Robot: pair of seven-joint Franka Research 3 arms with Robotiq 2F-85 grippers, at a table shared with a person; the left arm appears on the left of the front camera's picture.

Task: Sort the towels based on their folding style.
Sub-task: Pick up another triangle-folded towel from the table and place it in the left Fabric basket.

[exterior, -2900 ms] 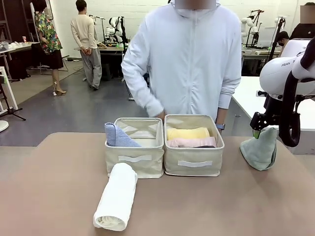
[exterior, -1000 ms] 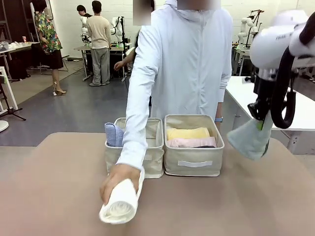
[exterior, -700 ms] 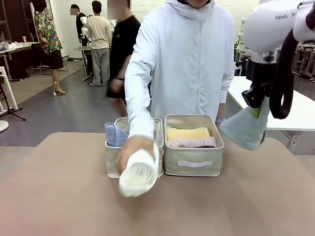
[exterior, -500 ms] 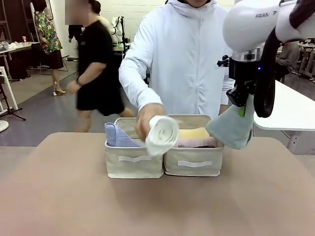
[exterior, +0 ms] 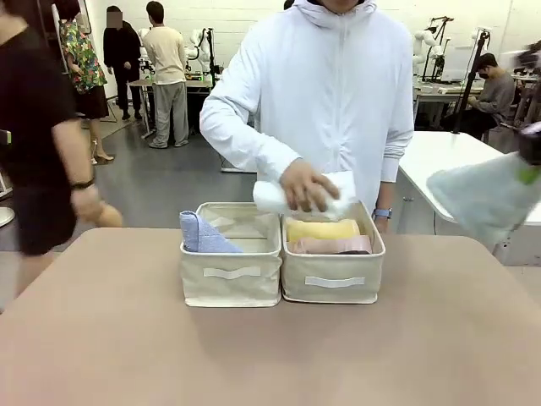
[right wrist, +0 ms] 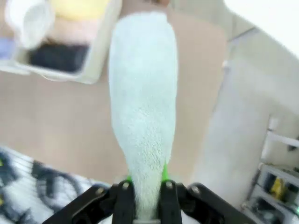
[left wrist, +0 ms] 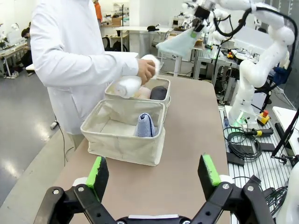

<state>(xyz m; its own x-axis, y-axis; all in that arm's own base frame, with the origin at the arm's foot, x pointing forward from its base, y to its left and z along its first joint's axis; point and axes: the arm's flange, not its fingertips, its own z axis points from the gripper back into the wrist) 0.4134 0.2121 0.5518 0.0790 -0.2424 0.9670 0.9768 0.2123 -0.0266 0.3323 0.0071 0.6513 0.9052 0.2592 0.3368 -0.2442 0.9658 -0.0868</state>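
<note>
My right gripper (right wrist: 145, 179) is shut on the narrow end of the grey-green towel (right wrist: 142, 93), which hangs in the air off the table's right side (exterior: 486, 199). The person's hand (exterior: 308, 184) holds the white rolled towel (exterior: 275, 196) just above the right basket (exterior: 333, 283). That basket holds the yellow (exterior: 323, 228), pink (exterior: 330, 245) and dark grey (left wrist: 159, 92) rolls. The light blue cone towel (exterior: 203, 234) leans in the left basket (exterior: 230, 283). My left gripper (left wrist: 153, 172) hangs open and holds nothing, back from the baskets above the table.
The two beige baskets stand side by side at the middle of the brown table (exterior: 270, 355). Someone in black (exterior: 38, 144) passes close to the table's far left corner. A white table (exterior: 444, 156) stands behind on the right.
The person lifted the white roll off the table and carried it over the right basket. My right arm swung the grey-green towel towards the baskets, then back out to the right.
</note>
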